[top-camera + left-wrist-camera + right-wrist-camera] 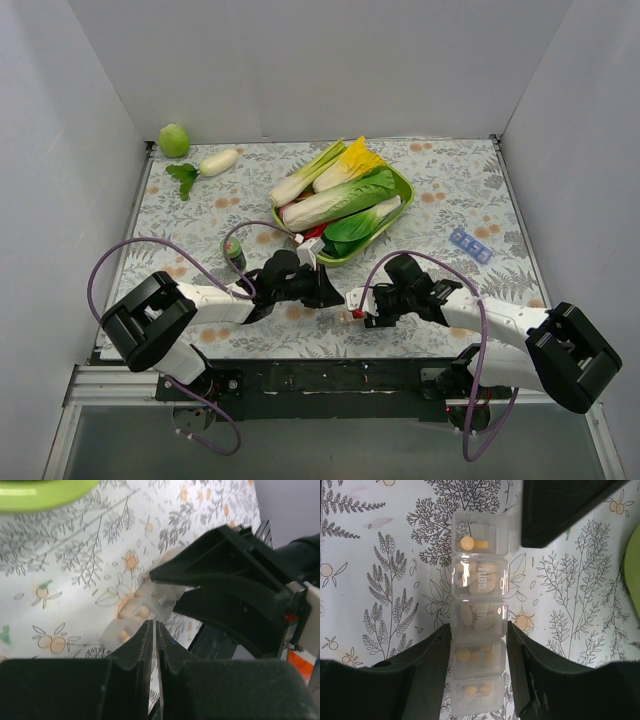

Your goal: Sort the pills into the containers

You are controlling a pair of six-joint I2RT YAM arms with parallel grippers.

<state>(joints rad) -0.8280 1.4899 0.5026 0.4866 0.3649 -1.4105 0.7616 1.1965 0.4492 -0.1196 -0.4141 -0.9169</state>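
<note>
Translucent pill organiser [479,605]: a row of five square cells, flat on the flowered desk [380,580] near its front edge, between the two arms.
Pills [467,543]: small round orange-yellow ones in the top cell and the two lowest; pale ovals in the two middle cells.
Right tool [479,629]: clamped on the pill organiser, one finger against each long side at the lower cells.
Left tool [154,626]: fingers together, only a sliver between them; tips just beside the organiser's far end.
Green bowl [405,186]: behind both tools, filled with leafy vegetables.
Blue compartment strip [470,244]: on the desk to the right, well apart.
</note>
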